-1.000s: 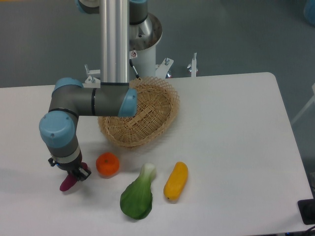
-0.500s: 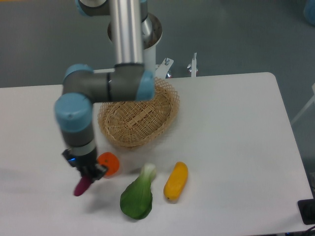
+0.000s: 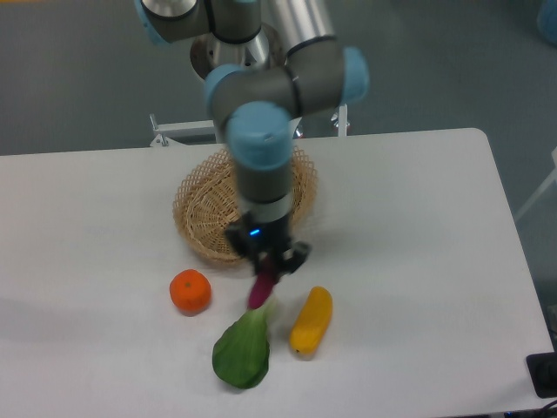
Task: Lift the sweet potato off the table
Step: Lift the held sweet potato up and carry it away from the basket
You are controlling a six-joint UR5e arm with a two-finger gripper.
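Gripper (image 3: 268, 263) clamped on the sweet potato (image 3: 259, 290), carried rightward from the near-left of the table (image 3: 418, 226) and held hanging above the bok choy (image 3: 242, 347). Flanked by orange (image 3: 191, 292) left, yellow vegetable (image 3: 311, 320) right. Wicker basket (image 3: 202, 213) behind, partly hidden by the arm.

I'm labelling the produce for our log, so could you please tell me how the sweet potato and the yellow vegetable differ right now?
The sweet potato is dark purple-magenta; the yellow vegetable is bright yellow. The sweet potato hangs roughly level, with the jaws of the gripper shut across it, while the yellow vegetable lies on the table. The sweet potato looks slimmer than the yellow vegetable. Both are elongated and smooth.
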